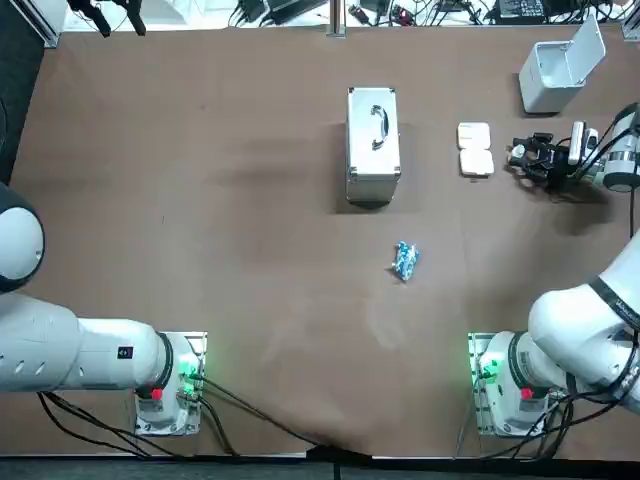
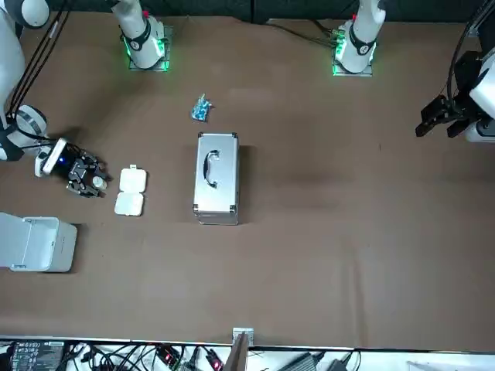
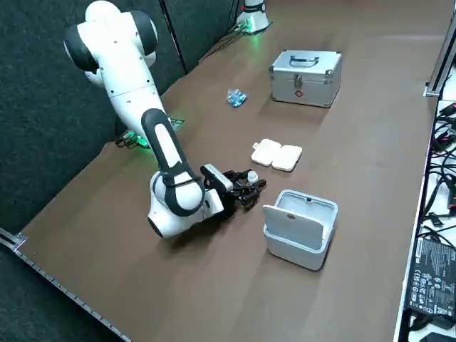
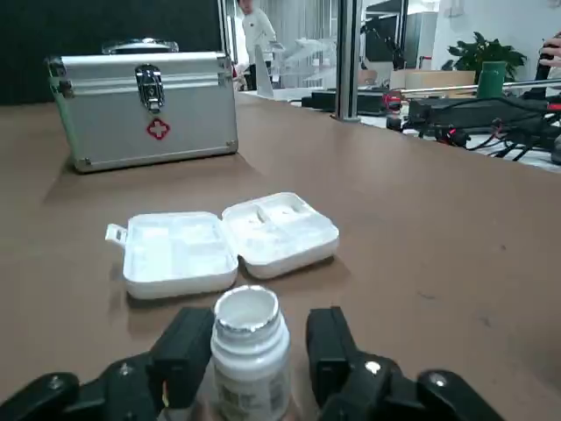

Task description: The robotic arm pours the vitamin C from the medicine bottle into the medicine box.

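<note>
On the brown table [image 1: 250,260], the silver first-aid case [image 4: 145,110] stands farthest ahead of me. Nearer, straight ahead of my right gripper [image 4: 257,338], the medicine box [image 4: 223,246] lies open, its compartments apparently empty. The medicine bottle [image 4: 250,351] stands upright and uncapped between my spread fingers, not yet clamped. I cannot see its contents.

Top and front views oppose; wrist camera, behind right gripper [image 4: 257,331], faces medicine box [image 4: 230,243].
</note>
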Robot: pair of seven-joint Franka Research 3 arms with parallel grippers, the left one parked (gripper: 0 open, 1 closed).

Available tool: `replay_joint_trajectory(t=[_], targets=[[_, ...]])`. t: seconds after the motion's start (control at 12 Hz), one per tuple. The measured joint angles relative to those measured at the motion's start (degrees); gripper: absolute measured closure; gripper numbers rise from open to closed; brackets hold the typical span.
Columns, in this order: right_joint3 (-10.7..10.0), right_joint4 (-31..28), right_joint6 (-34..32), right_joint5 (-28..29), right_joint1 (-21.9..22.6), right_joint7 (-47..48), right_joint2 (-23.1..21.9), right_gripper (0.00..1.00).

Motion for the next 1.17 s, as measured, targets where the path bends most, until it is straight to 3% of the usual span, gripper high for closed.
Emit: replay_joint_trajectory(t=[1.17], targets=[[0.00, 0.35, -1.80, 1.60, 0.00, -0.03, 0.67, 0.48]])
